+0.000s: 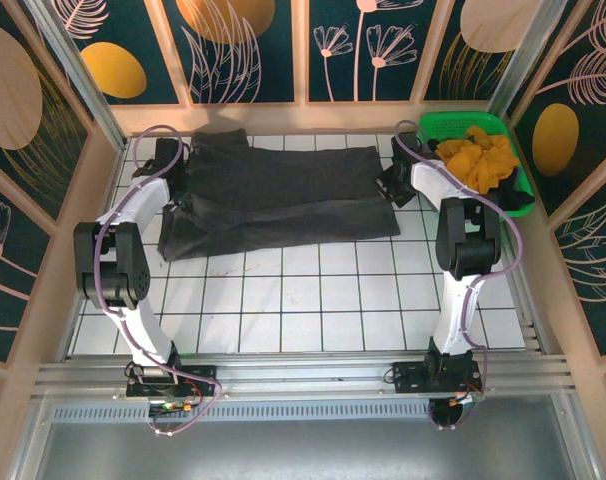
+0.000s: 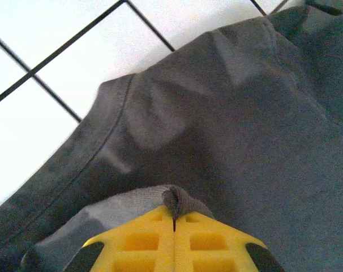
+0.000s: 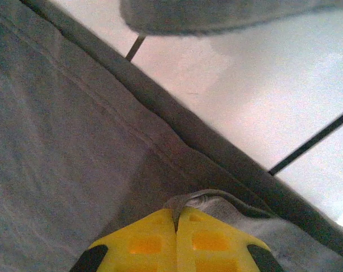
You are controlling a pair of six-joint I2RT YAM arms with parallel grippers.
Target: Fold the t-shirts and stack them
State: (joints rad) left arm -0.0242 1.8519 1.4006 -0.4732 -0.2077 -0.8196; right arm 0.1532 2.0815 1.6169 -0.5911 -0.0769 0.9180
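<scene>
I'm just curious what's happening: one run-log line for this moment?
left end effector: shut on charcoal t-shirt | right end effector: shut on charcoal t-shirt

Green basket [image 1: 461,122] far right, white gridded table [image 1: 303,300], floral walls [image 1: 253,60]

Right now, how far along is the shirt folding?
Done: nothing stacked; the grey shirt lies spread on the table, seemingly partly folded. In hand: the left end effector and right end effector each pinch one of its ends. Left: finishing this fold, plus the yellow shirt in the basket.
</scene>
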